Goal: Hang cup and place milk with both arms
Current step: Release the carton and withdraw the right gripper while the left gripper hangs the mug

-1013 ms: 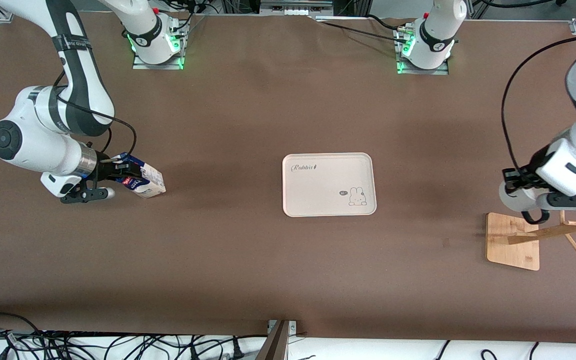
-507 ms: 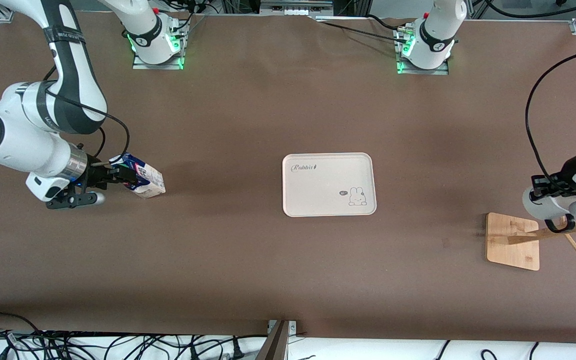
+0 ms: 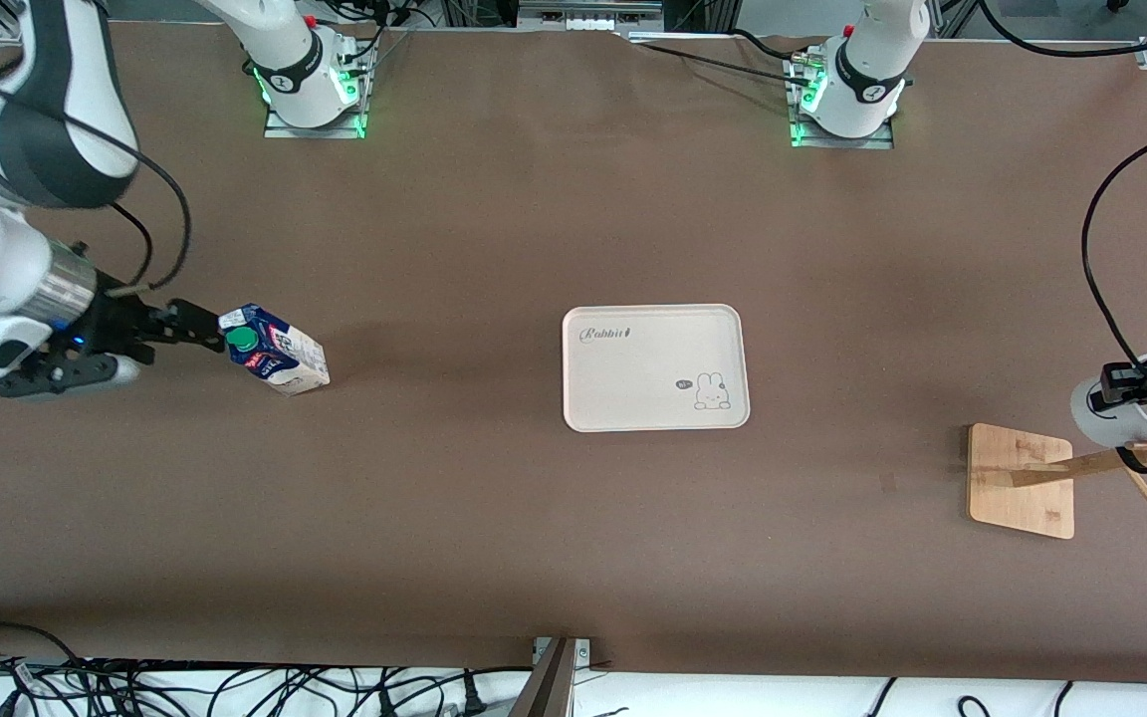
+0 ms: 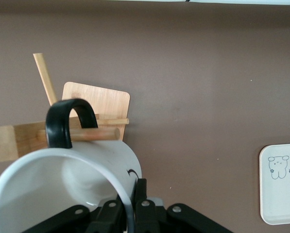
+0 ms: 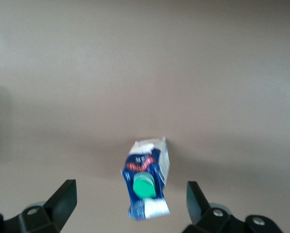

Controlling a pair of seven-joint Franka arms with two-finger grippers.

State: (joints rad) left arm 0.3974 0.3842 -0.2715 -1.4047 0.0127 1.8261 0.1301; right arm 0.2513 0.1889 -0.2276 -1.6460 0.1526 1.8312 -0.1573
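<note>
The milk (image 3: 275, 357) stands on the table toward the right arm's end, green cap up; it also shows in the right wrist view (image 5: 147, 183). My right gripper (image 3: 197, 329) is open and empty well above the carton, not touching it, its fingers (image 5: 62, 200) spread wide. My left gripper (image 3: 1131, 390) is shut on the wall of the cup (image 3: 1116, 418) over the wooden rack (image 3: 1022, 478). In the left wrist view the cup (image 4: 47, 194) is pinched at its rim by the gripper (image 4: 133, 194), and its black handle (image 4: 67, 121) loops over a rack peg (image 4: 98, 134).
A white tray (image 3: 653, 317) with a rabbit print lies mid-table, and also shows in the left wrist view (image 4: 281, 194). The rack's base and slanted pegs stand near the table's edge at the left arm's end. Cables lie along the front edge.
My right gripper has let go of the milk and drawn back from it toward the right arm's end. My left gripper has carried the cup along the peg, away from the rack's base.
</note>
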